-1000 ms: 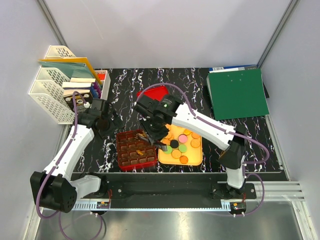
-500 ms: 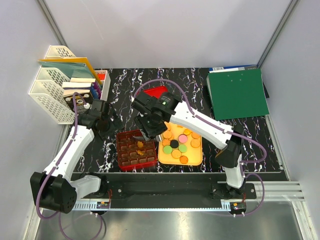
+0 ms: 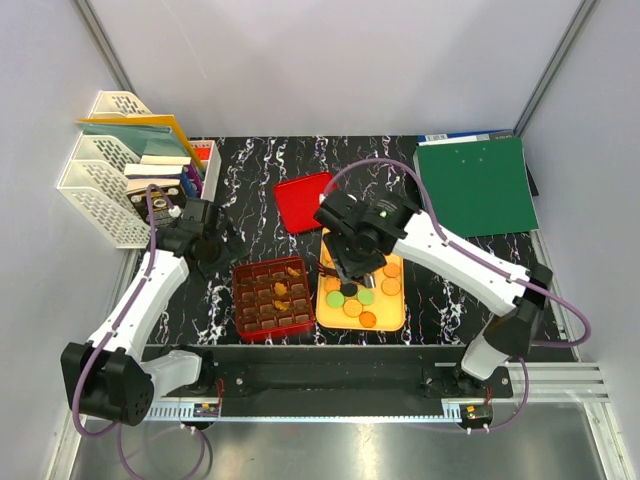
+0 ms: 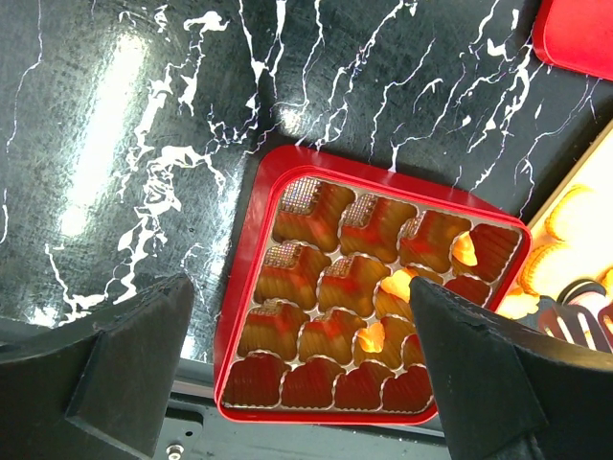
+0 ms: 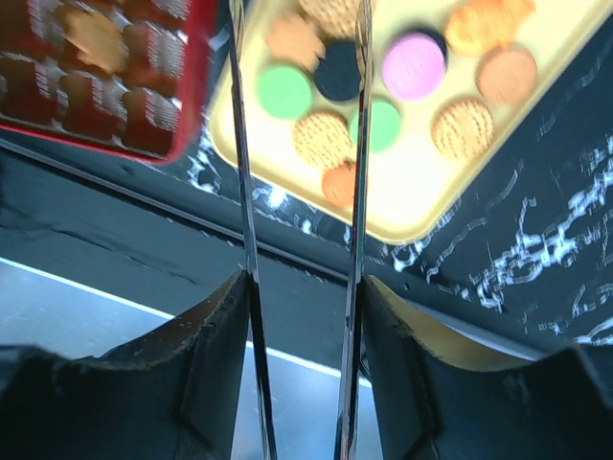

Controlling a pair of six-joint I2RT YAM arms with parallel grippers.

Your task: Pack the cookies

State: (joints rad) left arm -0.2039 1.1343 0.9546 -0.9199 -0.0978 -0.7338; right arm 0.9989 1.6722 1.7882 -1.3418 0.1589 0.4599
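Note:
Several cookies point(image 3: 365, 298), orange, green, pink and black, lie on the yellow tray point(image 3: 396, 322). They also show in the right wrist view point(image 5: 284, 91). A few orange cookies point(image 4: 397, 285) sit in cells of the red grid box point(image 3: 243, 305). My right gripper point(image 3: 350, 262) is shut on metal tongs point(image 5: 241, 144). The tongs' two blades stand apart with nothing between them, over the tray's left part point(image 5: 421, 206). My left gripper point(image 4: 306, 359) is open and empty, above the box's left side point(image 4: 251, 220); in the top view it point(image 3: 215, 245) hovers to the box's upper left.
A red lid point(image 3: 303, 200) lies behind the box and tray. A white file rack point(image 3: 105, 180) and a pen box point(image 3: 203, 165) stand at the back left. A green folder point(image 3: 475, 185) lies at the back right.
My right arm has swung right with the tongs, from above the red grid box to above the yellow tray. An orange cookie now lies in the box's far row. The left arm stayed.

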